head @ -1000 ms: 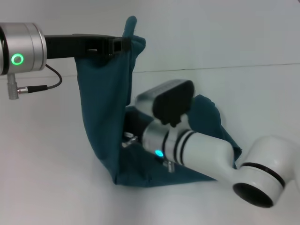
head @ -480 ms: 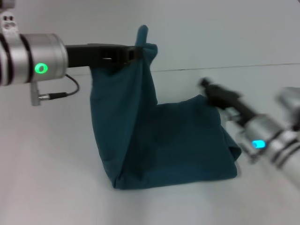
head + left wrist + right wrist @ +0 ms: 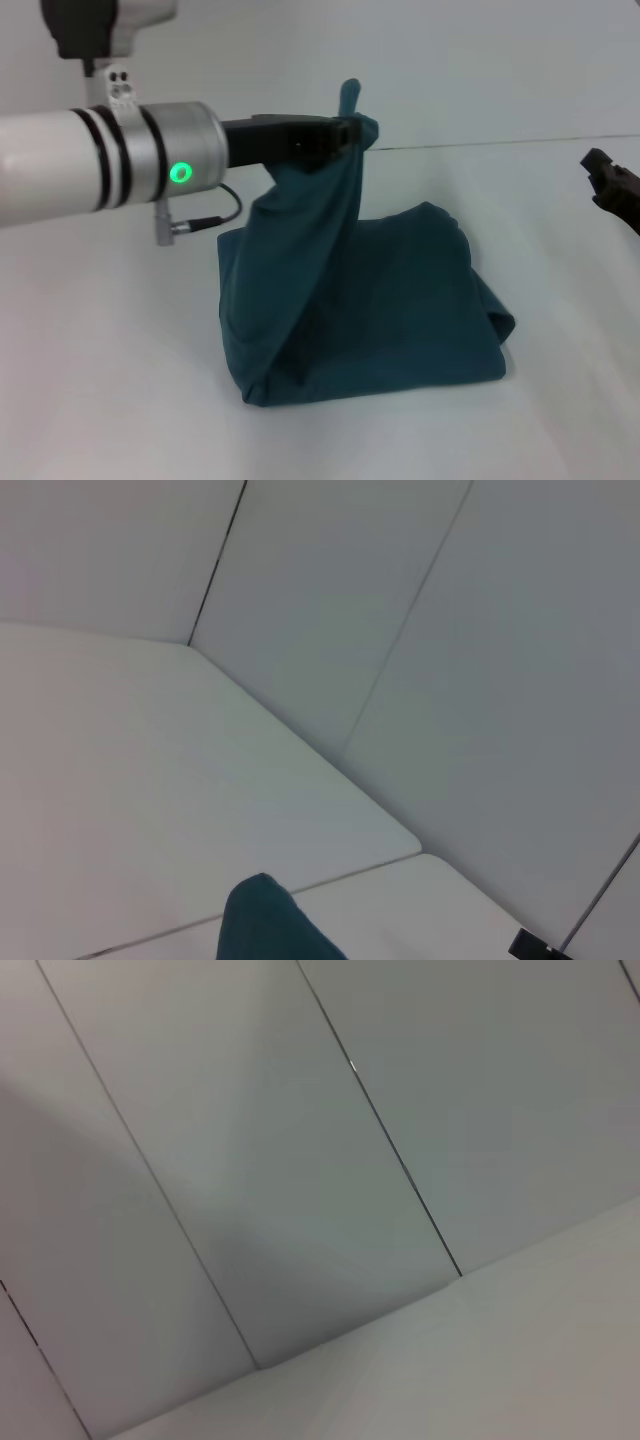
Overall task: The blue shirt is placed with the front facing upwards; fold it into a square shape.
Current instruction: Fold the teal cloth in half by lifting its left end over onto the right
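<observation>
The blue shirt [image 3: 370, 300] is being held up by one edge above the white table [image 3: 110, 380]. The left gripper [image 3: 345, 135] is clamped on a bunched fold of the cloth, with a small tip of fabric poking up above the jaws. From that pinch the shirt is hanging down in a slanted drape to the rest of the garment, which is lying folded on the table, below and to the right of the gripper. The folded part is resting flat, with a rounded fold at its right side and a corner at its lower left. No lettering is being shown on the visible surfaces.

In the left wrist view only a rounded tip of the shirt [image 3: 270, 925] is being seen against the table and the wall panels.

The right gripper [image 3: 612, 188] is being held well to the right of the shirt, apart from it; whether its fingers are parted or closed cannot be told.
</observation>
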